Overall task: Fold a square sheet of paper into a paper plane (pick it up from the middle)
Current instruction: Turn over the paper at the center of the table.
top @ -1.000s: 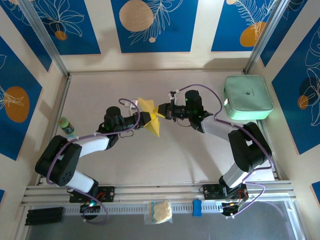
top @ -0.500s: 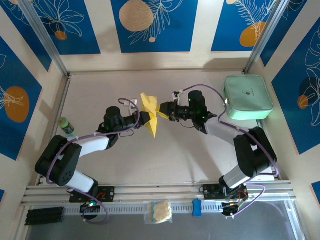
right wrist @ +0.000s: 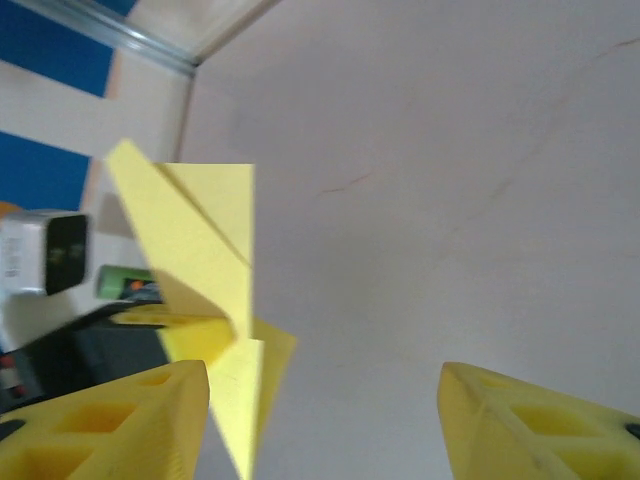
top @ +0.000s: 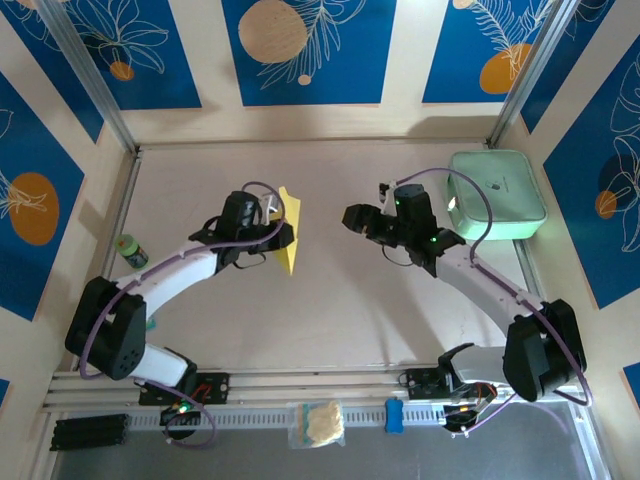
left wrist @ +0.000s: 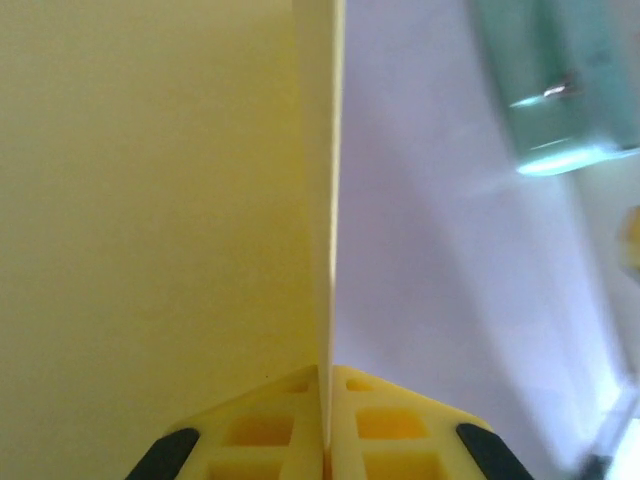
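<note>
The bright yellow paper plane (top: 290, 228) hangs above the table's middle, pinched edge-on in my left gripper (top: 281, 236), which is shut on it. In the left wrist view its folded sheet (left wrist: 200, 200) rises straight out of the closed yellow fingers (left wrist: 390, 425). The right wrist view shows the plane (right wrist: 210, 290) at left, with wings and a point hanging down. My right gripper (top: 353, 218) stands open a little to the plane's right, apart from it, its yellow fingers (right wrist: 540, 420) wide with nothing between them.
The mint-green case (top: 496, 194) lies at the back right. A small green bottle (top: 130, 250) stands at the left edge. A cream wad in a clear bag (top: 319, 423) and a blue piece (top: 394, 415) lie on the front rail.
My right gripper has let go of the plane, opened and pulled back to the right. My left gripper has carried the plane slightly left and turned it edge-on.
</note>
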Controlling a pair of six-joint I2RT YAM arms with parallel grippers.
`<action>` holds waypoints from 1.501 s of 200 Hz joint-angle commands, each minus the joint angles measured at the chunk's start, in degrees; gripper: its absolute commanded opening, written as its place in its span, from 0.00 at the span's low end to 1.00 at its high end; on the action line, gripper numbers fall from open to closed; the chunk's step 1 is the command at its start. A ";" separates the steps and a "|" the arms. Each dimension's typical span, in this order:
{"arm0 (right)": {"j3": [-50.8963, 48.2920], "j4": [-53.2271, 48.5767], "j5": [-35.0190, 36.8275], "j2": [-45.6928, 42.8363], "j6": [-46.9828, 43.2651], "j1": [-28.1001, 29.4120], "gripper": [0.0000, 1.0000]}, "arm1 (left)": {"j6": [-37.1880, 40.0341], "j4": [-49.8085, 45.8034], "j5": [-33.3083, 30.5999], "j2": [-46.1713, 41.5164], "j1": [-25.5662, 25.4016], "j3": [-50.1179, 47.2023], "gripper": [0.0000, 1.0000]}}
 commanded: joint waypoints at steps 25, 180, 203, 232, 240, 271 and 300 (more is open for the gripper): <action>-1.52 -9.15 9.99 -2.96 -4.61 -0.39 0.63 | 16.55 -28.24 -31.00 3.48 -5.19 9.69 0.09; -4.21 -14.82 15.73 -5.02 -2.16 -4.07 0.63 | 14.71 -35.53 -57.29 33.46 -11.90 25.91 0.09; -4.19 -14.82 15.28 -4.58 -1.92 -4.27 0.63 | 11.50 -35.82 -56.92 36.15 -12.42 27.55 0.12; -4.11 -14.76 14.76 -3.90 -1.62 -4.36 0.63 | 8.71 -36.43 -57.28 39.23 -13.22 29.30 0.17; -4.10 -14.74 14.58 -3.74 -1.54 -4.37 0.63 | 7.92 -36.48 -57.28 39.78 -13.38 29.55 0.17; -3.80 -14.88 14.32 -3.08 -1.17 -4.38 0.63 | 5.94 -36.82 -54.90 40.25 -14.00 30.20 0.20; -3.66 -14.82 14.13 -2.49 -0.63 -4.42 0.63 | 4.11 -36.17 -50.37 38.23 -14.96 30.16 0.25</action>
